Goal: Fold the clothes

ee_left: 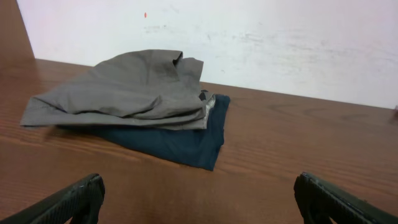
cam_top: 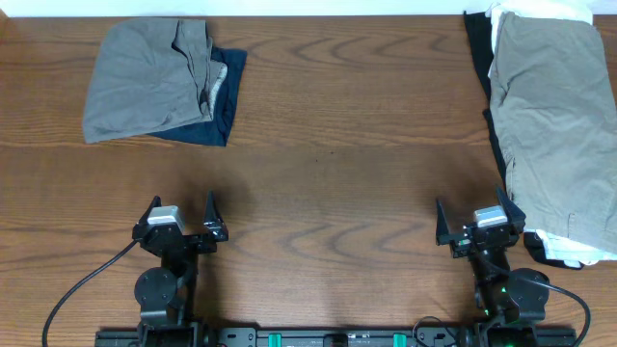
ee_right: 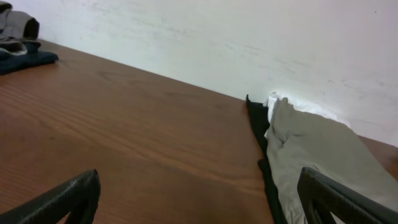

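Well, the left gripper (cam_top: pixel 182 205) and right gripper (cam_top: pixel 470 208) both gape wide and empty at eight and four o'clock. The khaki shorts (cam_top: pixel 549 125) sprawl at three o'clock (atop a black piece (cam_top: pixel 477 48)); a careless pinch could drag both layers together.

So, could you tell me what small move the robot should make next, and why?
Probably reach the right gripper forward to the khaki shorts: they lie unfolded on that arm's side, and its jaws stand open and empty.
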Available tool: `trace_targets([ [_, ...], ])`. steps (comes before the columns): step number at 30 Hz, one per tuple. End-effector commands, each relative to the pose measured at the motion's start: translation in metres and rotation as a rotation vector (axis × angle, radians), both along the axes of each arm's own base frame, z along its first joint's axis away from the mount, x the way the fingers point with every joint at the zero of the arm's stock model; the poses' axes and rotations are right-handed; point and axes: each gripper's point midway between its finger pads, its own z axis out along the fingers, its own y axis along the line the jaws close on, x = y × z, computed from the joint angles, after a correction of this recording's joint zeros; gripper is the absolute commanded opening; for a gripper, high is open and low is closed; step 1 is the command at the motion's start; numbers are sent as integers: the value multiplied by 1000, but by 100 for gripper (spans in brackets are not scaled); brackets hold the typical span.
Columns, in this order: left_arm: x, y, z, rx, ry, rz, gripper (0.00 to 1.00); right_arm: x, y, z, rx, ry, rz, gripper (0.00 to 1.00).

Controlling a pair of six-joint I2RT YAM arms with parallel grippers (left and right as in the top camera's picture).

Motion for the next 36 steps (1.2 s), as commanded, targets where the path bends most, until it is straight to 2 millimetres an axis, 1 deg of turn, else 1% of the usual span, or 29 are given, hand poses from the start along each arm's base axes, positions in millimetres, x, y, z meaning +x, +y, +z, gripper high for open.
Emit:
trace_targets([
  [1,-1,-1,-14,-10,48,-5,98,0,-2,2,-26,-13,-13,99],
  [4,-1,-1,-14,-10,47,-4,98,0,-2,6,-25,-31,-12,99],
  [8,-1,-1,-13,-10,46,-5,98,1,-2,17,-23,-76,-12,99],
  [11,-1,-4,-13,-12,47,-18,98,-1,6,28,5,-116,34,99],
  [17,-1,-11,-9,-18,56,-60,98,-1,6,36,69,-117,35,99],
  [20,0,-11,-5,-20,83,-62,98,0,6,46,70,-112,32,99],
  [23,4,-11,4,-23,126,-62,98,4,6,61,70,-94,30,99],
  [27,15,-14,20,-29,184,-77,98,18,6,78,70,-38,28,99],
  [29,22,-16,29,-36,233,-93,98,31,6,84,70,16,27,99],
  [32,33,-20,39,-49,327,-114,98,54,7,86,69,128,23,99],
  [33,36,-20,41,-51,358,-113,98,60,7,86,69,156,22,99],
  [35,43,-20,46,-58,433,-112,98,79,9,85,69,247,28,99],
  [36,45,-20,47,-60,458,-111,98,85,10,85,71,274,33,99],
])
